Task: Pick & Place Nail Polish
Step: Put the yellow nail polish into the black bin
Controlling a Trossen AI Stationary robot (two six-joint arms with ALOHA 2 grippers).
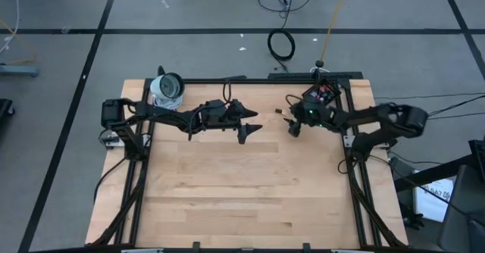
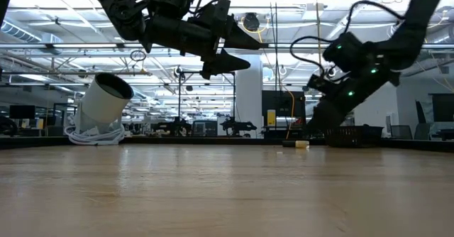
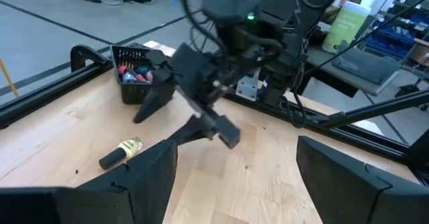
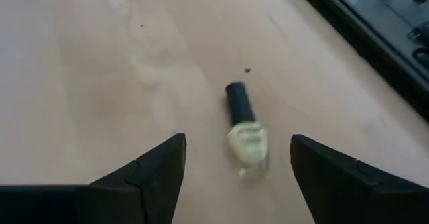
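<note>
**Item: pale yellow nail polish bottle, loose**

The bottle (image 4: 247,140) lies on its side on the table (image 1: 227,192), free between your right gripper (image 4: 236,177)'s spread fingers. Likely light, glassy, prone to rolling; grip its body. Left gripper (image 1: 248,126) wide, empty.

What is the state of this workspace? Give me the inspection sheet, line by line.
Surface: wooden table inside a dark frame, mostly bare.
Job's things: one pale yellow nail polish bottle with a dark cap lies on its side on the wood; more bottles sit in a small black basket at the table's far right corner.
Clutter: a white cylinder tilted on a coiled white cord, far left.
Grippers: right gripper open, low over the lying bottle, not touching it; left gripper open, held in the air mid-table.
Cables: black loops and an orange line on the floor beyond the table.
Surroundings: open workshop hall with ceiling lights; a person partly in view behind the right arm.
</note>
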